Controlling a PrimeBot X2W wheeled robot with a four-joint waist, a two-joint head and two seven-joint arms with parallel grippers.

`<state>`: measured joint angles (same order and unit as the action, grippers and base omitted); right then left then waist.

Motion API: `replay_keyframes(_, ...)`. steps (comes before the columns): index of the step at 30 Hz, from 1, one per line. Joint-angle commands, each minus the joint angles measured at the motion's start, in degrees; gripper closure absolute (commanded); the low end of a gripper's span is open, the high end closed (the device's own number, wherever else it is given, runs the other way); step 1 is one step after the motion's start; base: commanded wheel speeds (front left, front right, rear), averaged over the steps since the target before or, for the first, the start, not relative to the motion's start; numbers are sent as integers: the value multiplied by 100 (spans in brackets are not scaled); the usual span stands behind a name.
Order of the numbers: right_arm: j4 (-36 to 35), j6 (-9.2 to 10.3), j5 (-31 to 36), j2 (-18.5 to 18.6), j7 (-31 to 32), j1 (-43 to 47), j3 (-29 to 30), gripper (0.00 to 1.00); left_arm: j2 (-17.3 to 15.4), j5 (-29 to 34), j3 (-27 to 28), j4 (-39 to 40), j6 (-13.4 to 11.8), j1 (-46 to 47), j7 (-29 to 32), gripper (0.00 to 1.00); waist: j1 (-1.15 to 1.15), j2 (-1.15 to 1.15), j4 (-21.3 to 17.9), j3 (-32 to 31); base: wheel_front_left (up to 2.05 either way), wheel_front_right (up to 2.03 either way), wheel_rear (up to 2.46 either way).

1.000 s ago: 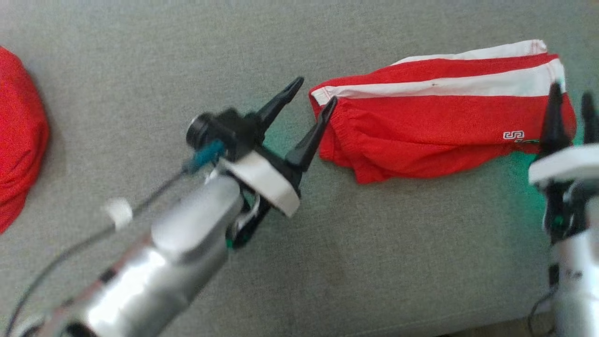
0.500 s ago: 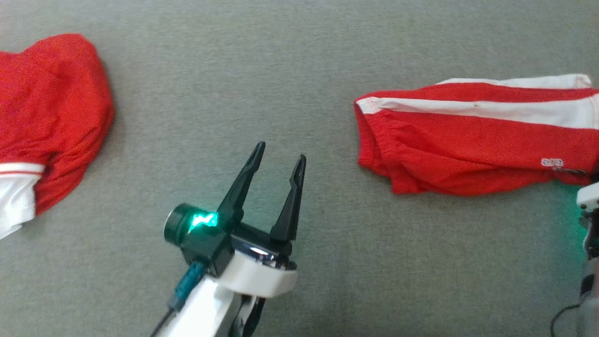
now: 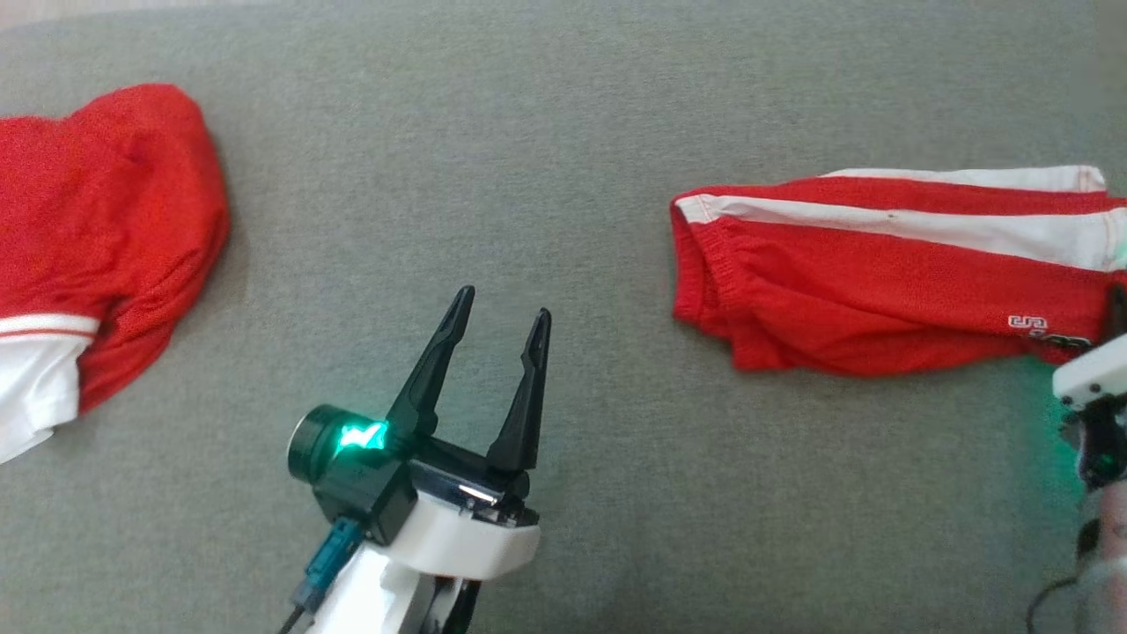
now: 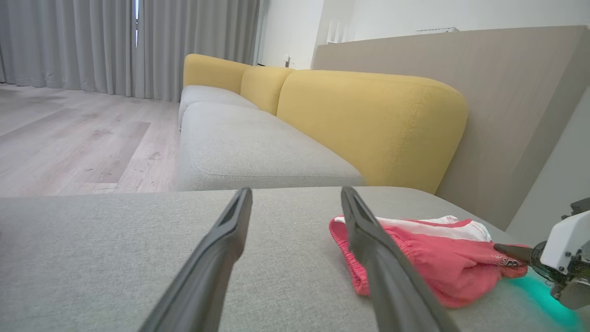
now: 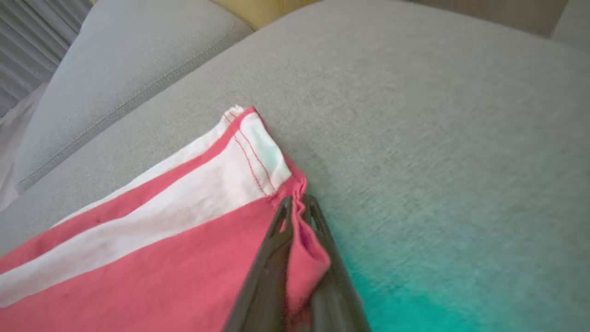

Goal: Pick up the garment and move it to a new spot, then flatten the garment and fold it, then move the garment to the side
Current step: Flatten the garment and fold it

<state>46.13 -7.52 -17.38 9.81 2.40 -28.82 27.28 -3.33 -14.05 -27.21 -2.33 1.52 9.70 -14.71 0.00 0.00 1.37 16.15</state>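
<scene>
Lying well left of garment (image 3: 880, 291): red cloth (image 3: 106, 229)

light: bright, even, soft daylight | glow: green lamp (image 3: 357, 436) lit on left gripper (image 3: 504, 302); teal patch on grey cushion (image 5: 415, 295) beside right gripper (image 5: 297, 203) | shadows: faint, along edge of shorts (image 3: 880, 299) | colour: shorts washed pink in wrist views | focus: near fingers (image 4: 392, 276) blurred, right wrist view soft overall

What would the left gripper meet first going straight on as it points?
Likely only bare grey cushion: the left gripper points clear of the folded shorts, which lie to its right. Depth is unclear.
</scene>
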Motion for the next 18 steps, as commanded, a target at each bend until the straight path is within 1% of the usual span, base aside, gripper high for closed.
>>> replay_keyframes(1, -243, 3, 32, 241, -130, 138, -117, 100, 38, 57, 231, 220, 32, -41, -29, 0, 0, 0, -98, -54, 0, 0, 0)
replay_keyframes(4, -408, 3, 59, 511, -296, 281, -133, 100, 42, 79, 308, 230, 78, -99, -29, 0, 0, 0, -230, -98, 0, 0, 0)
replay_keyframes(5, -408, 3, 59, 511, -296, 281, -133, 100, 42, 79, 308, 230, 78, -99, -29, 0, 0, 0, -230, -98, 0, 0, 0)
replay_keyframes(6, -465, 3, 36, 590, -340, 311, -136, 100, 43, 68, 330, 236, 80, -116, -29, 0, 0, 0, -269, -113, 0, 0, 0)
replay_keyframes(10, -844, 3, -199, 764, -497, 359, -327, 100, 44, 16, 388, 224, 94, -163, -29, 0, 0, 0, -387, -190, 0, 0, 0)
replay_keyframes(14, -1521, 3, -516, 701, -572, 409, -679, 100, 45, -29, 397, 173, 112, -203, -29, 0, 0, 0, -432, -320, 0, 0, 0)
replay_keyframes(18, -2555, 3, -572, 455, -432, 586, -1129, 100, 45, -50, 389, 126, 135, -231, -29, 0, 0, 0, -390, -453, 0, 0, 0)
